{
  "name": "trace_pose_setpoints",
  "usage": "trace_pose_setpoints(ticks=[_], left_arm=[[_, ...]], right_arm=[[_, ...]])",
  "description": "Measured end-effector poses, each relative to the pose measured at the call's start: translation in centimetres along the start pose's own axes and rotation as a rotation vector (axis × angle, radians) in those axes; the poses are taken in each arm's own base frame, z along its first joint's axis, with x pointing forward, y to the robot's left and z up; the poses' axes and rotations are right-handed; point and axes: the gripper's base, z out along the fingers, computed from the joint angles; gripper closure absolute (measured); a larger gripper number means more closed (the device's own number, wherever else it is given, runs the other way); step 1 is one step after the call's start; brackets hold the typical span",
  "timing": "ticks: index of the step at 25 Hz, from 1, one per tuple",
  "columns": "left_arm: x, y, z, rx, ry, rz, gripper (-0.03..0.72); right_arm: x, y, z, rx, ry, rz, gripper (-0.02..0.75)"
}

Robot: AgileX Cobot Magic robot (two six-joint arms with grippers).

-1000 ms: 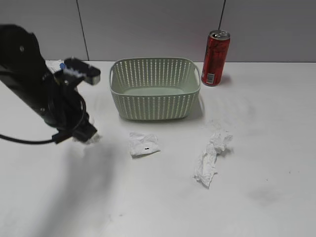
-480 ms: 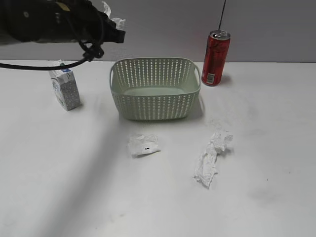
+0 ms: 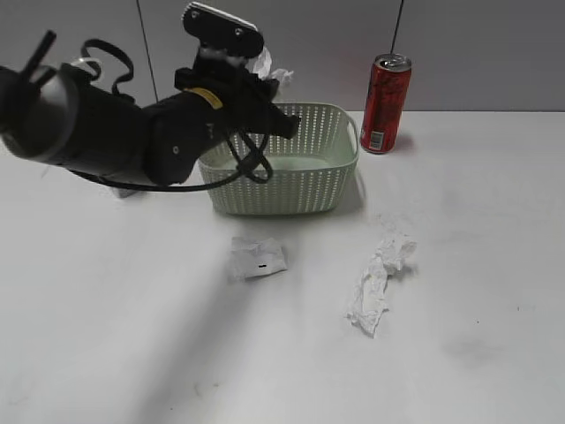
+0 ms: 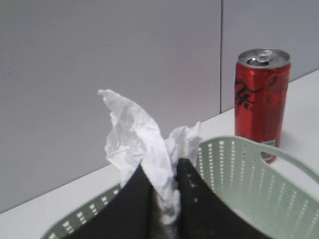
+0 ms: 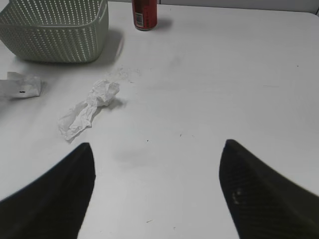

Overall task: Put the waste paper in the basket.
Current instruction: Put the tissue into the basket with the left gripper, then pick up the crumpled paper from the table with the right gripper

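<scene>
My left gripper [image 3: 272, 81] is shut on a long crumpled white waste paper [image 3: 263, 64] and holds it above the back left part of the pale green basket [image 3: 291, 190]. In the left wrist view the paper [image 4: 134, 134] sticks up from between the black fingers [image 4: 192, 191], with the basket rim [image 4: 234, 144] just below. A squarish wad with a black mark [image 3: 258, 257] and a twisted scrap [image 3: 375, 283] lie on the table in front of the basket. My right gripper [image 5: 157, 147] is open and empty above bare table.
A tall red drink can [image 3: 386, 103] stands right of the basket near the back wall. The right wrist view shows the twisted scrap [image 5: 87, 109], the wad [image 5: 20, 84], the basket [image 5: 55, 35] and the can [image 5: 144, 12]. My left arm hides the table's left back.
My left arm has lifted the paper from the table at the left, raised it high, then swung right to hold it over the basket.
</scene>
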Motion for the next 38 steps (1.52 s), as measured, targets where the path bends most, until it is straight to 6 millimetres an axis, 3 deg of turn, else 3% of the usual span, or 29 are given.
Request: trace_pose_setpoints(ticks=[4, 6, 8, 11, 13, 17, 21, 24, 30, 38], left_arm=[[1.4, -0.3, 0.5, 0.003, 0.026, 0.012, 0.61], [1.4, -0.5, 0.5, 0.016, 0.023, 0.033, 0.573], [1.4, -0.6, 0.5, 0.033, 0.025, 0.055, 0.459], [1.6, -0.7, 0.5, 0.045, 0.043, 0.061, 0.176], [1.6, -0.7, 0.5, 0.047, 0.056, 0.054, 0.076], [0.6, -0.8, -0.3, 0.083, 0.104, 0.042, 0.048], [-2.7, -0.1, -2.2, 0.133, 0.135, 0.018, 0.05], [-5.1, 1.6, -3.6, 0.186, 0.236, -0.005, 0.056], [-7.8, 8.4, -6.4, 0.225, 0.496, -0.079, 0.076], [-5.6, 16.1, -10.6, 0.206, 0.83, -0.204, 0.099]], right_arm=[[0.0, 0.0, 0.0, 0.0, 0.0, 0.0, 0.149], [0.0, 0.0, 0.0, 0.0, 0.0, 0.0, 0.149], [0.0, 0.0, 0.0, 0.0, 0.0, 0.0, 0.149], [0.0, 0.0, 0.0, 0.0, 0.0, 0.0, 0.149], [0.0, 0.0, 0.0, 0.0, 0.0, 0.0, 0.149], [0.0, 0.0, 0.0, 0.0, 0.0, 0.0, 0.149], [0.0, 0.0, 0.0, 0.0, 0.0, 0.0, 0.149], [0.0, 0.0, 0.0, 0.0, 0.0, 0.0, 0.149], [0.0, 0.0, 0.0, 0.0, 0.0, 0.0, 0.149], [0.0, 0.0, 0.0, 0.0, 0.0, 0.0, 0.149]])
